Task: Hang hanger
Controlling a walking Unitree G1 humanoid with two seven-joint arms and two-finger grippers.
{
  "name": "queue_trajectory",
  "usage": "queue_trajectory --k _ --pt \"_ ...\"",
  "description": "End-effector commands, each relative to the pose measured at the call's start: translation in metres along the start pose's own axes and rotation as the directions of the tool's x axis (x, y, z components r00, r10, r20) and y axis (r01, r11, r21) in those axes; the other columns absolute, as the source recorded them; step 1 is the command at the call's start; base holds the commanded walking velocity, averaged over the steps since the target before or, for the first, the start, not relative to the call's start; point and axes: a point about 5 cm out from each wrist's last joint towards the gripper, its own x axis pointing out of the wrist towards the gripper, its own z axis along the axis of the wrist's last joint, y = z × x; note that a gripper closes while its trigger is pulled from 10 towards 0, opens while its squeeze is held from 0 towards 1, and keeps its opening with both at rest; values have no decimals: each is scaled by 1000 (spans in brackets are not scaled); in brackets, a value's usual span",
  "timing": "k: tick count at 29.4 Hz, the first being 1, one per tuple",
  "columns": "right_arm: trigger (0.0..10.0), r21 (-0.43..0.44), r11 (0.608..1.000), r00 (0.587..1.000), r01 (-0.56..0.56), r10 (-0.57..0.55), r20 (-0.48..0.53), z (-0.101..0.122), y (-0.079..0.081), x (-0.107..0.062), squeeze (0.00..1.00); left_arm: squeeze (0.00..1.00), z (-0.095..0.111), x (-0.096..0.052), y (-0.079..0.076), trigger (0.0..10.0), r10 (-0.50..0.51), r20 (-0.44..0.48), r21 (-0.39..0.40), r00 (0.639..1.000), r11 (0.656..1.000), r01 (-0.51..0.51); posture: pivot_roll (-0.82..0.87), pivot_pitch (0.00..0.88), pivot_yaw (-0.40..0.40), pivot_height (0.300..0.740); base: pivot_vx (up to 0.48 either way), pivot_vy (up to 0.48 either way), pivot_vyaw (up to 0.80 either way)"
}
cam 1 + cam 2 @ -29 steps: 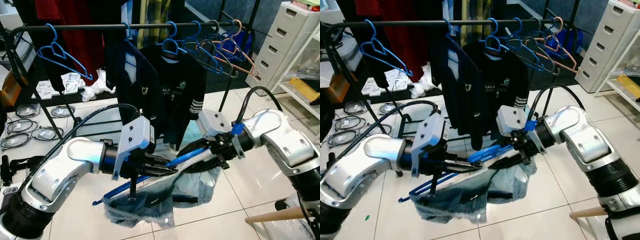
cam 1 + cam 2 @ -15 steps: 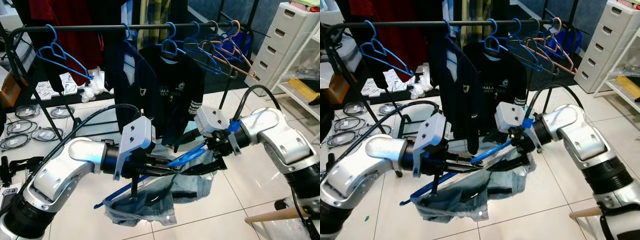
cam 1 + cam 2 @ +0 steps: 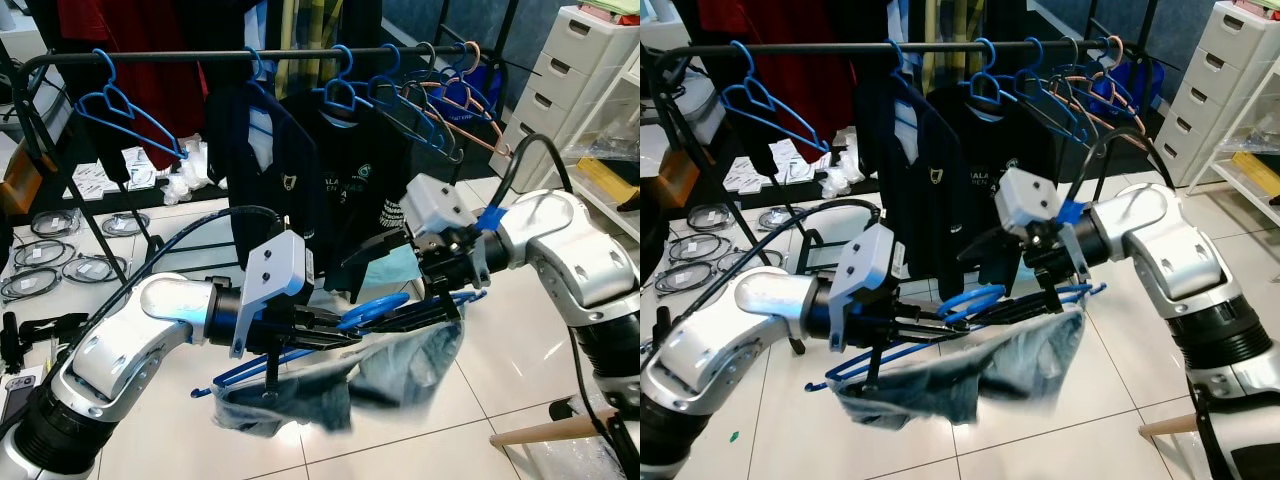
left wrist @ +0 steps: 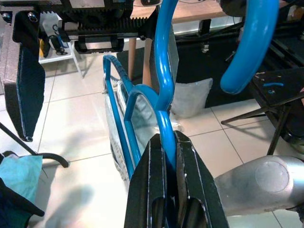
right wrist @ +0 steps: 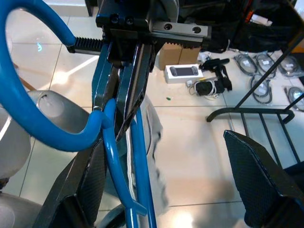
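Left gripper (image 3: 345,336) is clamped on the neck of a blue plastic hanger (image 3: 300,358); in the left wrist view its two black fingers (image 4: 153,190) squeeze the blue stem just below the hook. Hanger is held roughly level in mid-air, above the white tiled floor (image 3: 500,360) and well below the black clothes rail (image 3: 250,54). A pair of light-blue denim jeans (image 3: 400,365) is draped over the hanger's lower bar & sags beneath it, blurred at the edges.

Right gripper (image 3: 440,312) sits at the hanger's other end, fingers spread wide w/ the blue bars running between them (right wrist view); the near finger (image 5: 88,178) lies close beside the bar, but can't tell for sure whether it actually touches.

Further out: the rail carries an empty blue hanger (image 3: 125,105) at its left end, a dark navy polo shirt (image 3: 260,160) and a black printed T-shirt (image 3: 350,180) in the middle, then a bunch of empty hangers, blue, black & one pinkish (image 3: 480,105), at the right end. A red garment (image 3: 140,40) hangs behind the rail. Coiled cables in clear bags (image 3: 60,265) lie on the floor to the left; a white drawer unit (image 3: 570,70) stands to the right.
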Motion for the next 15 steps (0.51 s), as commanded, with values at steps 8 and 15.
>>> queue_trajectory --k 8,15 --pt "10000 -16 999 987 -31 28 -159 -12 8 -1 0 0 2 9 -6 0 -58 18 16 998 998 58 -83 99 19 740 0 0 0" --pt "10000 -29 994 971 -107 98 -217 -13 9 9 0 0 2 12 -7 0 -72 22 19 997 997 71 -84 99 21 740 0 0 0"
